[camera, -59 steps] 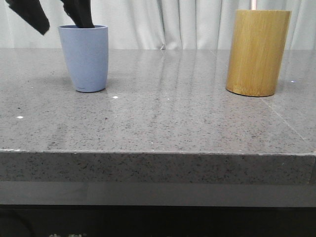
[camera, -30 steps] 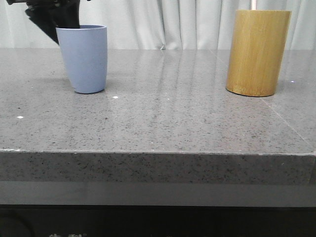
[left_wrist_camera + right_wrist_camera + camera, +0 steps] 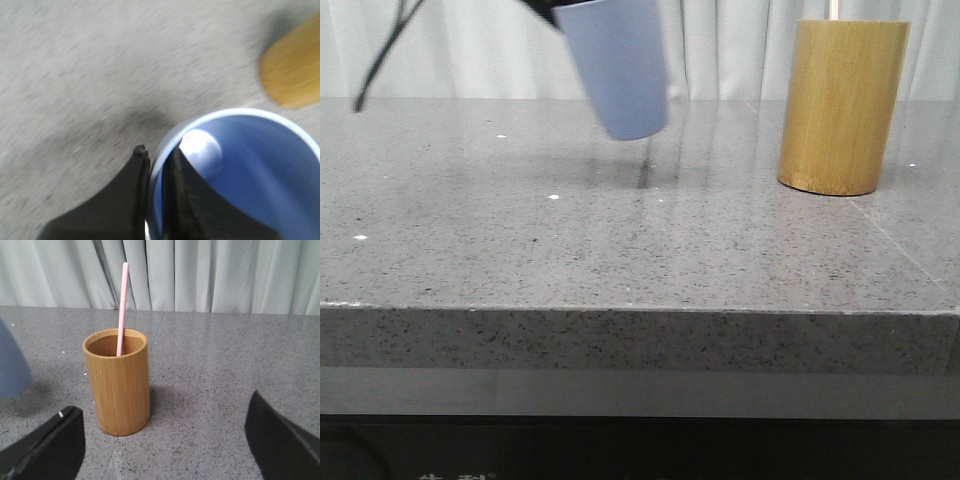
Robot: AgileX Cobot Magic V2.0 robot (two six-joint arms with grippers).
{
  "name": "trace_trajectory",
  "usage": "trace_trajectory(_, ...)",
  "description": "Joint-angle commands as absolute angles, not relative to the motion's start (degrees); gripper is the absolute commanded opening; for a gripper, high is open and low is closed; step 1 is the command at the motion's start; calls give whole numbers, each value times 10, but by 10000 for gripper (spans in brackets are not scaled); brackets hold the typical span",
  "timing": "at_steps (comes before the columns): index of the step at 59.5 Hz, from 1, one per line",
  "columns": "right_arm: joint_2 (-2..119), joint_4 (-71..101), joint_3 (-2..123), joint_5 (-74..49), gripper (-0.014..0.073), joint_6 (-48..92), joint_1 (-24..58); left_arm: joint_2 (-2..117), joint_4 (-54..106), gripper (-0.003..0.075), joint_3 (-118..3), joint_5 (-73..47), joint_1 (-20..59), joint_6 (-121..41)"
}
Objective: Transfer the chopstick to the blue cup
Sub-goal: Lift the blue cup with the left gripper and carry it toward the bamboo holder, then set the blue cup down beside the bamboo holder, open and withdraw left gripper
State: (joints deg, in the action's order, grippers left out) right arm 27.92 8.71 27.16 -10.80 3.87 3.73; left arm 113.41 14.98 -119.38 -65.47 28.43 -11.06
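Observation:
The blue cup (image 3: 618, 65) hangs tilted above the counter, left of centre in the front view. My left gripper (image 3: 156, 165) is shut on its rim, one finger (image 3: 127, 197) outside and one inside the blue cup (image 3: 250, 170). A pale pink chopstick (image 3: 121, 310) stands in the yellow-brown bamboo cylinder (image 3: 119, 381); only its tip (image 3: 833, 8) shows in the front view. My right gripper (image 3: 162, 440) is open and empty, a little in front of the cylinder. The blue cup shows blurred at the edge of the right wrist view (image 3: 11, 365).
The bamboo cylinder (image 3: 841, 105) stands at the right of the grey stone counter (image 3: 620, 250) and shows in the left wrist view (image 3: 292, 70). A white curtain (image 3: 720, 50) hangs behind. The counter's front edge (image 3: 640, 312) runs across the front view.
The left gripper has closed on the blue cup's rim, lifted it off the counter and carried it to the right, tilted. The bamboo cylinder has not moved.

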Motion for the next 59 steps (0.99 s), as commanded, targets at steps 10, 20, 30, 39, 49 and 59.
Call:
trace_trajectory(10,285,90,289,-67,654,42,35,1180,88,-18,-1316,-688,349,-91)
trace_trajectory(20,285,90,289,-67,654,42,35,1205,80,-18,-1337,-693,362,-86)
trace_trajectory(30,285,90,289,-67,654,42,35,1208,80,-18,-1338,-663,362,-78)
trace_trajectory(39,285,90,289,-67,654,42,35,1208,80,4,-1338,-653,362,-78)
trace_trajectory(49,285,90,289,-67,654,42,35,1208,80,232,-1338,-653,362,-78)
trace_trajectory(59,285,90,289,-67,654,42,35,1207,80,382,-1352,-679,362,-77)
